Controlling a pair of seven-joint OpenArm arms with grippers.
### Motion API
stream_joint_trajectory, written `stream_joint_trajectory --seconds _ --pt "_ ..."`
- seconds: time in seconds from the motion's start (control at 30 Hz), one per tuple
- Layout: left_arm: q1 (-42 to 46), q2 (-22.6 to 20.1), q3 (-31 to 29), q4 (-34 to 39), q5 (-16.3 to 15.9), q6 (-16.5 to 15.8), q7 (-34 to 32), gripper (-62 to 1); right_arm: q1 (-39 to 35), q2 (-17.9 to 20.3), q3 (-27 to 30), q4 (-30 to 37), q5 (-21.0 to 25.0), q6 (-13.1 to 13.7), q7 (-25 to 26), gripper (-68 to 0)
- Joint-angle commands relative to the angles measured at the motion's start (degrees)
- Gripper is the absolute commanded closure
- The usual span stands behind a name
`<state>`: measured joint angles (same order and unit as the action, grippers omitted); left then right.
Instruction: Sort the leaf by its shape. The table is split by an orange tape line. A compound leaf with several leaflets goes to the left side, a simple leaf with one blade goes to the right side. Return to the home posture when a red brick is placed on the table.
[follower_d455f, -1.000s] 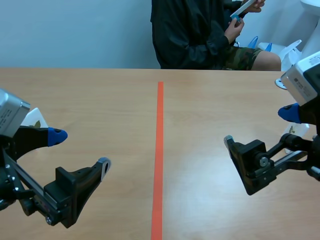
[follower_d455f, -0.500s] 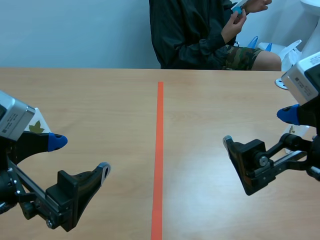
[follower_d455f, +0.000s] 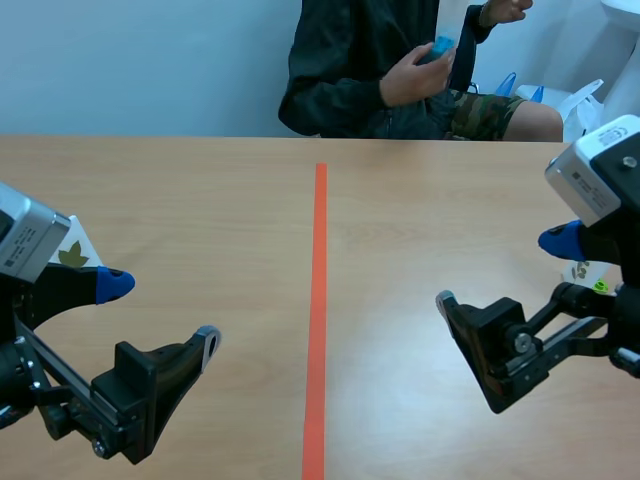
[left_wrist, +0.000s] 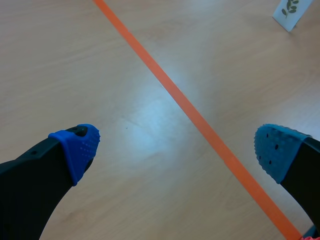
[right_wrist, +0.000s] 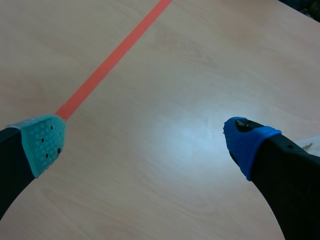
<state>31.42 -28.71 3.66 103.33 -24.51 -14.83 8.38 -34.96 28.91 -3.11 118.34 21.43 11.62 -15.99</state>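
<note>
The left claw is hanging wide open and empty over the bench, left of the orange tape line. The right claw is gaping empty on the other side. One white leaf card is sitting just behind the left arm, and a second leaf card is sitting behind the right claw. Across the bench, a person is handling a blue object.

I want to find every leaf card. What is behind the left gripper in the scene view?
Behind the left gripper is a white card with a dark green leaf. The gripper covers the card's lower part, so the whole leaf cannot be seen.
</note>
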Motion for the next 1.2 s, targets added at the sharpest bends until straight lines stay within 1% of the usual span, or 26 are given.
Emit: stream_joint_trajectory --seconds 0.0,1.03,1.07,1.17 --pt "-0.5 0.3 -0.4 0.3 -0.4 0.1 -0.9 -62.3 0.7 0.1 0.5 0.2 0.1 0.0 0.7 -67.9" --pt "-0.8 0.3 -0.4 0.2 0.1 0.0 -0.8 -62.3 0.7 0.1 0.5 0.2 0.0 0.0 0.9 -67.9" --pt "-0.8 0.3 -0.4 0.2 0.1 -0.3 -0.8 -62.3 0.7 0.1 0.5 0.2 0.0 0.0 0.9 -67.9" --pt "-0.8 0.3 -0.4 0.2 0.1 -2.5 -0.8 -62.3 0.7 0.1 0.5 0.2 0.0 0.0 0.8 -67.9"
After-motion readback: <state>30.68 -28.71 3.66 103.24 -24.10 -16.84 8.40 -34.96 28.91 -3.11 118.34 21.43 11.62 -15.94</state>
